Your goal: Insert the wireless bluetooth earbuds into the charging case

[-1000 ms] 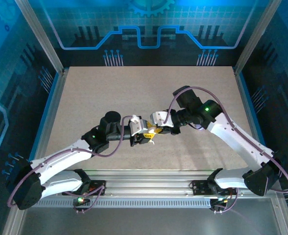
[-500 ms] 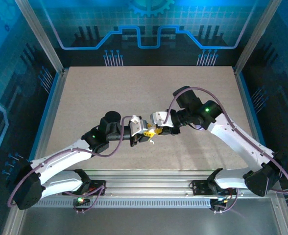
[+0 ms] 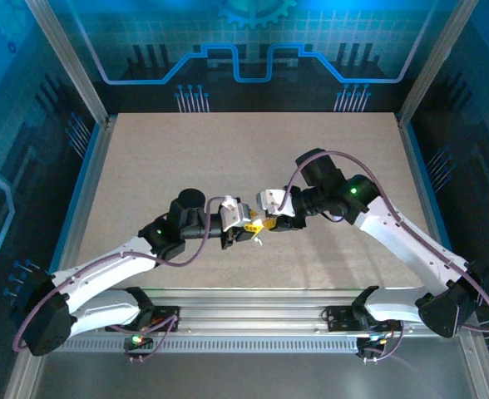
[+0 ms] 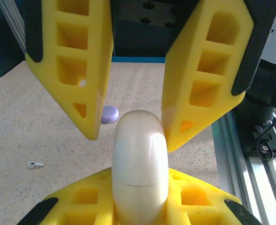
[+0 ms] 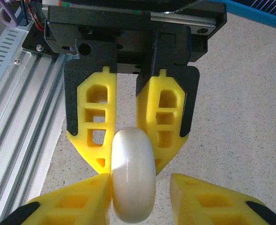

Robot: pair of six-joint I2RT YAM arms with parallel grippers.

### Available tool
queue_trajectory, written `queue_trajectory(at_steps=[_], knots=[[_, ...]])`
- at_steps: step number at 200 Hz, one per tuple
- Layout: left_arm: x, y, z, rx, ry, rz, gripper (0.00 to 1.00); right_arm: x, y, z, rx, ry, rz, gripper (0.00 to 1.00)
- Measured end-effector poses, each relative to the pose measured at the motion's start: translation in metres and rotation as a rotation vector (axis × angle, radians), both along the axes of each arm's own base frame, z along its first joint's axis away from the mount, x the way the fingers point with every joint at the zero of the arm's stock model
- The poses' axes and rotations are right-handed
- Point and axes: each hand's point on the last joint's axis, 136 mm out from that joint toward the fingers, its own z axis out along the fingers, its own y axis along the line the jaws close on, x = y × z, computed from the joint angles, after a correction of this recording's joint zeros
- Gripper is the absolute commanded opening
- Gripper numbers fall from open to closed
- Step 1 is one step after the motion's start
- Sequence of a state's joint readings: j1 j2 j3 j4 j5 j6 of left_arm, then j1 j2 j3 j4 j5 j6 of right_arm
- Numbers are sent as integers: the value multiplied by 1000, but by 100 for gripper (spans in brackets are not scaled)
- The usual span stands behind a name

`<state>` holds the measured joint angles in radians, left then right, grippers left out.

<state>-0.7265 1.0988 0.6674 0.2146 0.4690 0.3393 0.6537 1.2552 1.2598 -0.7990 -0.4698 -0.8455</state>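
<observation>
White charging case clamped in left hand, right hand parted around it, well inside the table edges

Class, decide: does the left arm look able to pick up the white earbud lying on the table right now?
Probably not: the left gripper is shut on the white charging case, so its fingers are full, though the white earbud lies uncovered.

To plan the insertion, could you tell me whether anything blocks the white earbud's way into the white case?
Yes: the case looks shut, so nothing can go in, and it is held in the left gripper above the table. The earbud itself lies uncovered.
</observation>
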Motion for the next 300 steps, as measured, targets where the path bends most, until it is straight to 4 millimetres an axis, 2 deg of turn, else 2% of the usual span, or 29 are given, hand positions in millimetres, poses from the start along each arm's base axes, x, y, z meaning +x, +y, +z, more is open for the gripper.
queue_trajectory(at_steps=[98, 131, 154, 201, 232, 272, 300], knots=[[4, 2, -1, 4, -3, 19, 13, 8, -4, 3, 7, 4, -53, 35], [4, 2, -1, 7, -1, 23, 12, 15, -7, 11, 30, -19, -82, 35], [1, 0, 0, 2, -1, 5, 12, 26, -10, 15, 38, -49, -121, 35], [1, 0, 1, -1, -4, 7, 12, 28, -11, 17, 45, -51, -132, 35], [4, 0, 6, -23, -3, 24, 11, 29, -16, 29, 76, -71, -157, 36], [18, 17, 1, -52, 32, 115, 11, 30, -26, 50, 141, -65, -236, 37], [27, 36, 2, -78, 46, 216, 11, 32, -29, 52, 165, 19, -339, 41]])
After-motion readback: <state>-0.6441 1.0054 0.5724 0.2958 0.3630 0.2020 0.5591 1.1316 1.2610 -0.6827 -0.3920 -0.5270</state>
